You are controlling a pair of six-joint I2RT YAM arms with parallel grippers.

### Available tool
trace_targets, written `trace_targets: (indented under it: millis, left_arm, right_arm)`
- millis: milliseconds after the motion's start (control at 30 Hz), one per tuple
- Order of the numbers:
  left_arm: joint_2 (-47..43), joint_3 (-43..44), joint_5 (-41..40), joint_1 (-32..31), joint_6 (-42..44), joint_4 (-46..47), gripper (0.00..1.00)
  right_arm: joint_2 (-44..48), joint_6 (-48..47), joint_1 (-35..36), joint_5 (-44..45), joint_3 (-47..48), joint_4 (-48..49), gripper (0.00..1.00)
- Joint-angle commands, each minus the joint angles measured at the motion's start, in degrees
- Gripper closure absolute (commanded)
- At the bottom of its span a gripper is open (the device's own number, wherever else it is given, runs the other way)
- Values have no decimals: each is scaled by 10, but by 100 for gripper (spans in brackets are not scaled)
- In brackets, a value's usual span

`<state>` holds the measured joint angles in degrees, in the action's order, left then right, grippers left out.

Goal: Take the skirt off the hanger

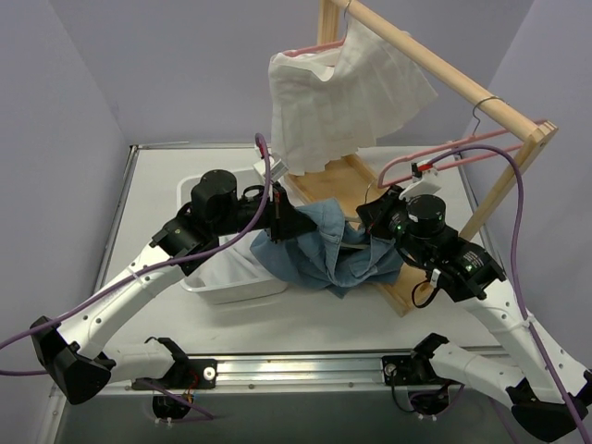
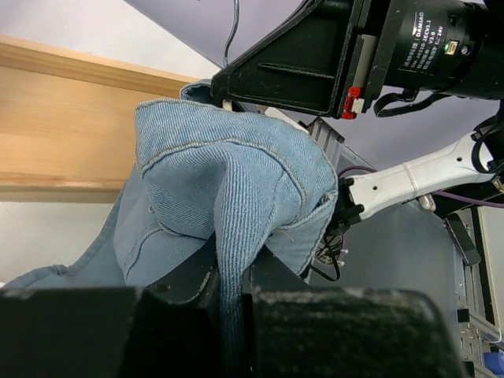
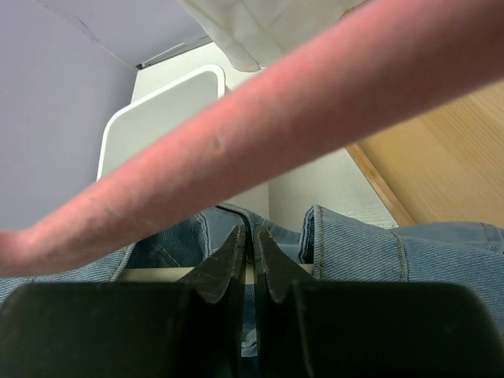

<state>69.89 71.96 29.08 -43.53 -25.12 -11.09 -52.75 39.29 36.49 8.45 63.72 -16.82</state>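
A blue denim skirt (image 1: 324, 245) hangs bunched between my two grippers above the table. My left gripper (image 1: 282, 222) is shut on a fold of the skirt (image 2: 228, 181), which runs down between its jaws (image 2: 232, 276). My right gripper (image 1: 372, 222) is shut (image 3: 252, 240) by the pale bar of the hanger (image 3: 157, 274), with denim (image 3: 370, 244) draped on both sides of it. A short piece of the pale hanger bar (image 1: 353, 246) shows in the folds in the top view. Except for its metal hook, the rest of the hanger is hidden by cloth.
A wooden rack (image 1: 444, 69) stands at the back right, carrying a white skirt (image 1: 342, 102) on a pink hanger and an empty pink hanger (image 1: 444, 153), which crosses close above my right gripper (image 3: 276, 134). A white bin (image 1: 227, 277) sits under my left arm.
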Motion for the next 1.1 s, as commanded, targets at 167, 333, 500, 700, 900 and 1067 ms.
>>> trace_targets:
  millis: [167, 333, 500, 700, 900, 1067]
  left_arm:
    - [-19, 18, 9, -6, 10, 21, 63]
    - [-22, 15, 21, -6, 18, 12, 32]
    - [-25, 19, 16, -6, 32, -2, 23]
    - [-24, 49, -34, -6, 53, -27, 18]
    - [-34, 57, -74, -7, 56, -24, 15]
    - [-53, 19, -81, -7, 67, -31, 17]
  right_arm:
    - [18, 25, 17, 24, -12, 27, 100]
    - [35, 38, 18, 40, -18, 29, 100]
    - [44, 39, 19, 44, -22, 31, 100]
    - [46, 37, 23, 39, -20, 21, 100]
    - [56, 40, 25, 47, -15, 10, 100]
    - [78, 47, 25, 62, -7, 7, 100]
